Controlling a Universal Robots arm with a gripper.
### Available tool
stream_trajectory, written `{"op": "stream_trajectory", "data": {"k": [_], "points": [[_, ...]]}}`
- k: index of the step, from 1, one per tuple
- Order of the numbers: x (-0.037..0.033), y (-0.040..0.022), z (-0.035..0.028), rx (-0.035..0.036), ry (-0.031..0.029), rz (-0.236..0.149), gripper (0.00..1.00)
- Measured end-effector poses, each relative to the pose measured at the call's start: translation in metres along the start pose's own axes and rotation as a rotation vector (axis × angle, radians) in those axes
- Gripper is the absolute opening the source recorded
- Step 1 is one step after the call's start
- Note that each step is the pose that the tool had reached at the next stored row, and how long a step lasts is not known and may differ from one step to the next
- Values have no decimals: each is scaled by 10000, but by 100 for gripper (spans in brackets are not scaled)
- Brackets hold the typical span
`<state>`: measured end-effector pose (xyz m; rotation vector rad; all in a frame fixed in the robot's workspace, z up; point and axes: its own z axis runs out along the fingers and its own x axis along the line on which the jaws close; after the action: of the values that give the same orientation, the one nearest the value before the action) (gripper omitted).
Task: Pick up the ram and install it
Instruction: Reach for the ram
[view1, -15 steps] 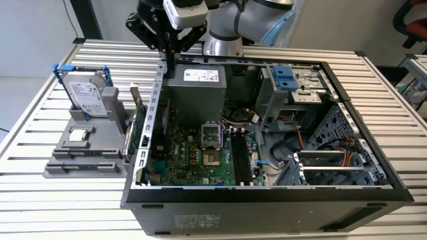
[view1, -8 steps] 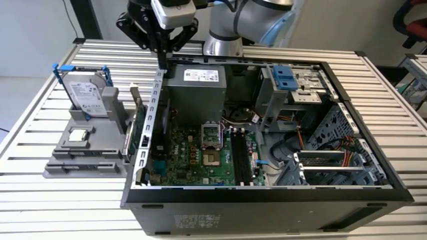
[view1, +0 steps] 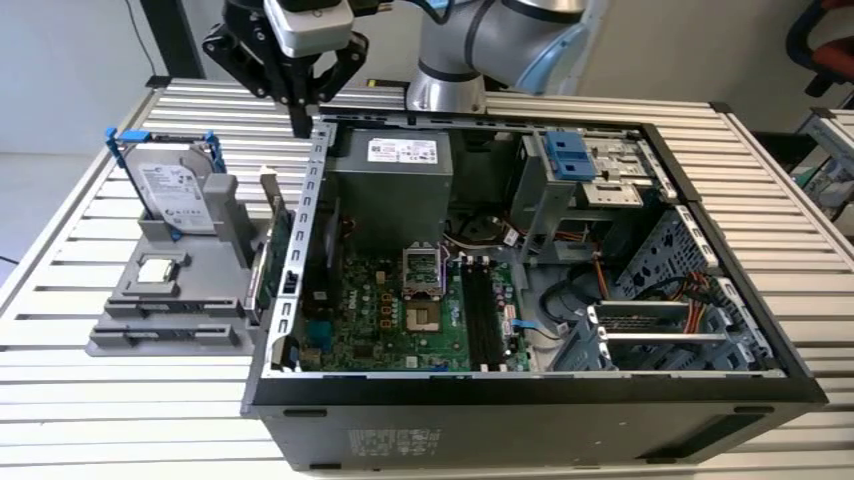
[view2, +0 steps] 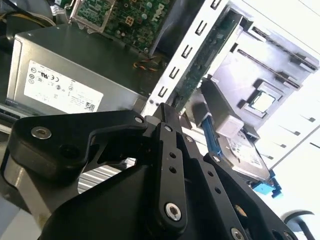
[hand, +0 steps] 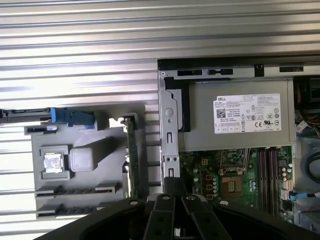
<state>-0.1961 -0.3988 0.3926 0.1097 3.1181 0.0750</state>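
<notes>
Your gripper hangs over the back corner of the PC case, on the exterior view's left, right above the case wall next to the pwr supply. Its fingers are pressed together w/ nothing between them; you can see the same in both wrist views, where the black linkages converge to one tip.

The ram isn't picked up. It stands on its long edge in a slot of the grey holder, at the holder's end away from the hard drive. In the first wrist view it's a thin dark strip running crosswise to the case wall. In the second wrist view it shows past the fingertips. The gripper isn't touching it.

Same holder also carries the hard drive w/ blue rails, upright at the far end, and the small square processor lying flat in its recess.

Inside the case you've got the mobo w/ the long black mem slots beside the CPU socket. Everything sits on the slatted metal table.
</notes>
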Motion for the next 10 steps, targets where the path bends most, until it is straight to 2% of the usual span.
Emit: {"op": "stream_trajectory", "data": {"k": [10], "points": [[274,-19,-6,0,0,0,0]]}}
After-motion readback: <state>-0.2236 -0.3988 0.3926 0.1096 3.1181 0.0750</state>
